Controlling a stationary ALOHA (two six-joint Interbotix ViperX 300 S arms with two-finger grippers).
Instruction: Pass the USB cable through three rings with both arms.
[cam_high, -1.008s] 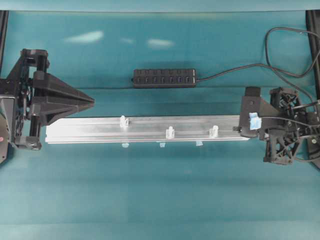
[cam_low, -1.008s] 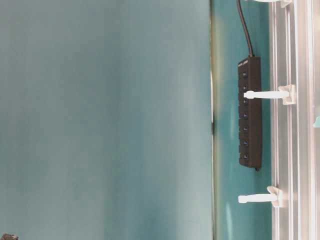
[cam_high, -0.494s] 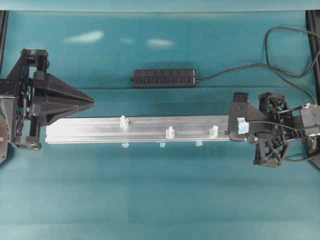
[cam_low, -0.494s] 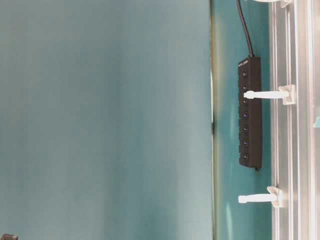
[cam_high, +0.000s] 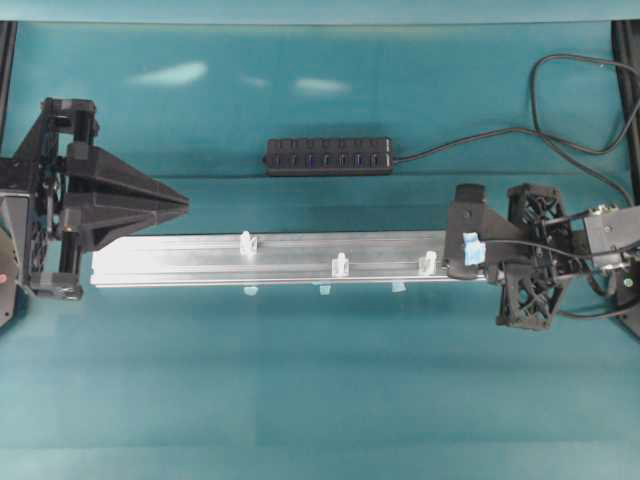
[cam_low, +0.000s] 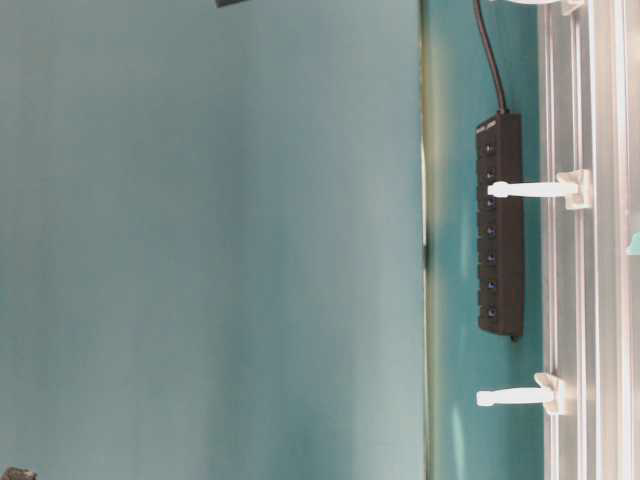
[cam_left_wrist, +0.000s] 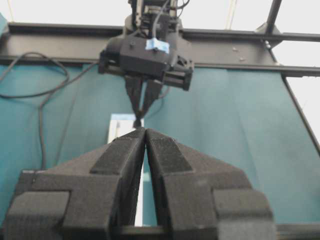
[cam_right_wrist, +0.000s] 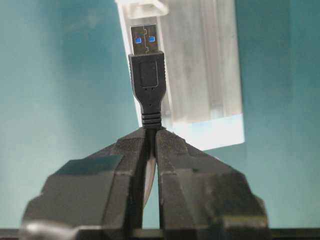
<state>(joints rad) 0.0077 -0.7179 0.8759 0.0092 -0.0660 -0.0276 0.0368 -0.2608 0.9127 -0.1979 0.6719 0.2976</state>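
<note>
At the silver aluminium rail's (cam_high: 290, 258) right end, the right end effector (cam_right_wrist: 151, 131) clenches the black USB cable's plug (cam_right_wrist: 147, 75), pointing lengthwise toward the nearest whitish plastic ring (cam_high: 428, 262); the left end effector (cam_left_wrist: 145, 131), nearly closed, holds nothing.

We find the aluminium rail (cam_high: 290, 258) stretched between our two grippers: the left gripper (cam_high: 186, 203) sits at its left end, the right gripper (cam_high: 452, 268) over its right end. The three rings (cam_high: 340, 264) stand along the rail, the nearest just beyond our right fingertips. The USB hub (cam_high: 329, 156) lies behind the rail.
</note>
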